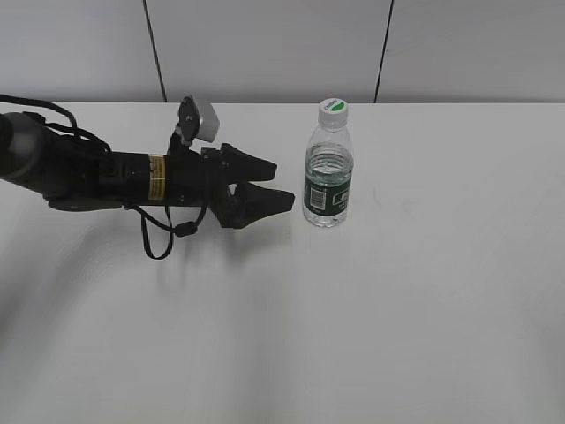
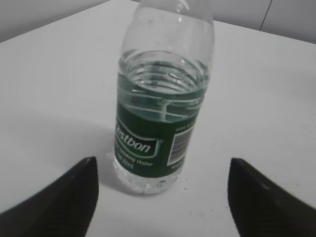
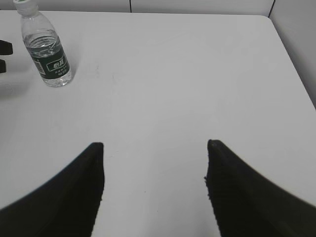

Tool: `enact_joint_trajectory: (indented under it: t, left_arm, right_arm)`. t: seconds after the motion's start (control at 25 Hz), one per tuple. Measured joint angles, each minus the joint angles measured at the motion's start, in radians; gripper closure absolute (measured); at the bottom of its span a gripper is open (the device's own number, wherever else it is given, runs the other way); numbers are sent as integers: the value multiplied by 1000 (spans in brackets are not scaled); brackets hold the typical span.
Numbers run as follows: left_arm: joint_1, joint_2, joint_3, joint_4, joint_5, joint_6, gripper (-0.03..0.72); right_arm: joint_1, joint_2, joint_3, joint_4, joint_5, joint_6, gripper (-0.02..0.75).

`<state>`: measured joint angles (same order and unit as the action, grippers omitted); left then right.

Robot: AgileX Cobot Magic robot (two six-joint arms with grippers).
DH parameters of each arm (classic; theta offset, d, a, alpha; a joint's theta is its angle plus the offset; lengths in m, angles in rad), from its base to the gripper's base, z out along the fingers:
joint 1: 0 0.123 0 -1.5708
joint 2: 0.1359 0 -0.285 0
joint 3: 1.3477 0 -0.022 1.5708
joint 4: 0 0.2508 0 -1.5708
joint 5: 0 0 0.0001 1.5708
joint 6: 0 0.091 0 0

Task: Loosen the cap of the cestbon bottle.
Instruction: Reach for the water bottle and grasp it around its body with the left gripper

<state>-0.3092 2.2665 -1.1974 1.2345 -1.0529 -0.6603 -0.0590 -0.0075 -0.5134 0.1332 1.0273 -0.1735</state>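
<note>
The cestbon bottle [image 1: 328, 177] is standing upright on the white desk [image 1: 397, 300], its cap [image 1: 332, 107] sitting on the neck. Just left of the bottle, the left gripper [image 1: 281, 184] is lying low over the desk — its jaws spread wide, gripping nothing, pointing at the label. Well away from the bottle, the right gripper [image 3: 154, 163] is hovering over bare desk — jaws parted and empty.
</note>
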Motion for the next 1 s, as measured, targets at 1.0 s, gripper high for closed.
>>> enact_joint_trajectory:
  t: [1.0]
  left_arm:
    - [-150, 229, -317, -93, 63, 19, 64]
  right_arm:
    - [0, 0, 0, 0, 1, 0, 241]
